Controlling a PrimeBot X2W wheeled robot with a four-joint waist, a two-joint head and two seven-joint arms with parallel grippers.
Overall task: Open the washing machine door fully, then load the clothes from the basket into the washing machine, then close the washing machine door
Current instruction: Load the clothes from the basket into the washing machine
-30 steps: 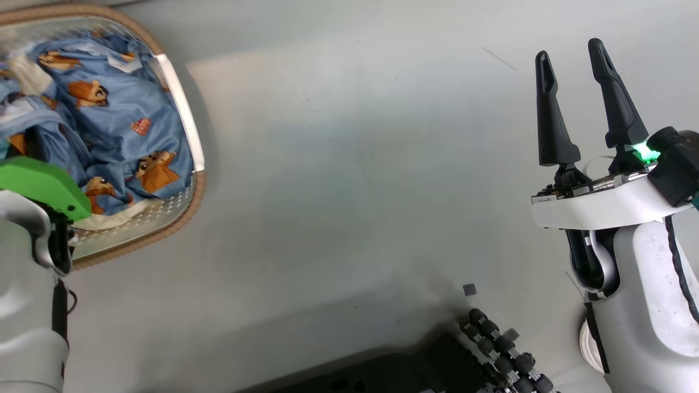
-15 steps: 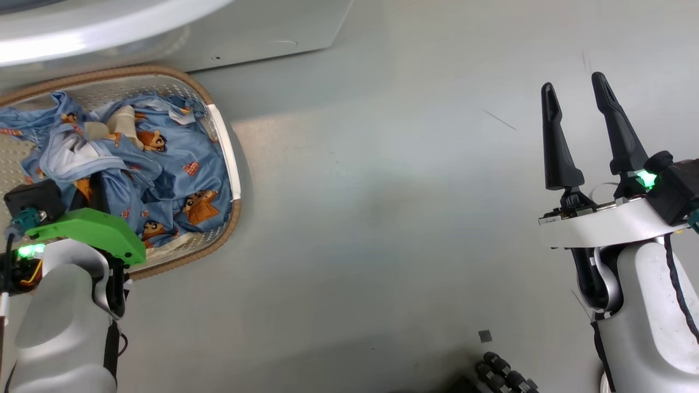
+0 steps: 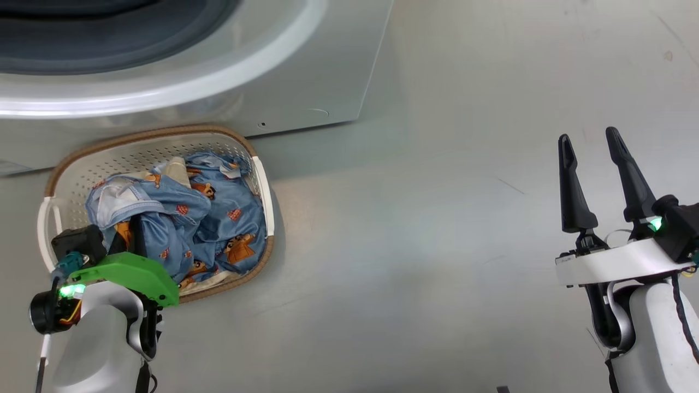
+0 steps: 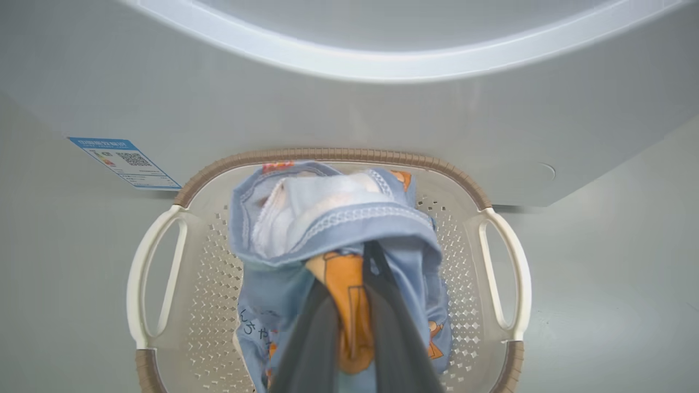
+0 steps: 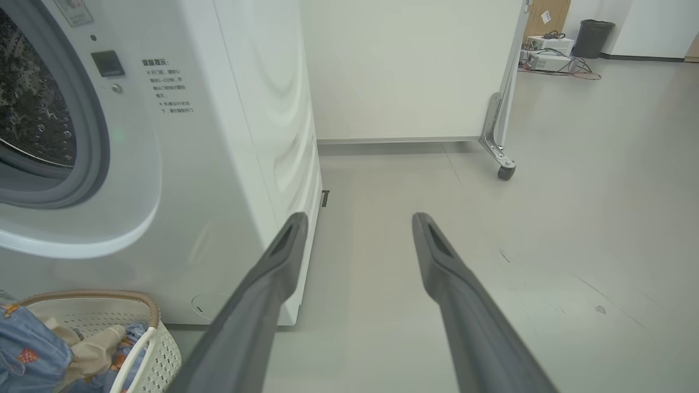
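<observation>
L gripper (image 4: 349, 273) is pinched narrow on a fold of the soft light-blue clothes w/ orange-brown cartoon prints (image 4: 327, 218). They sit bunched inside the small cream-white perforated plastic basket w/ brown woven rim (image 3: 136, 134). The big white front-loading washing machine (image 3: 306, 82) stands just behind the basket. R gripper (image 3: 586, 136) hangs well apart from the basket over the grey floor (image 3: 409, 245), fingers spread wide, empty. Fabric prob. light & limp (thin cotton, by the look) and will drape and trail. Best grabbed at a thick bunched fold, not a loose edge.
</observation>
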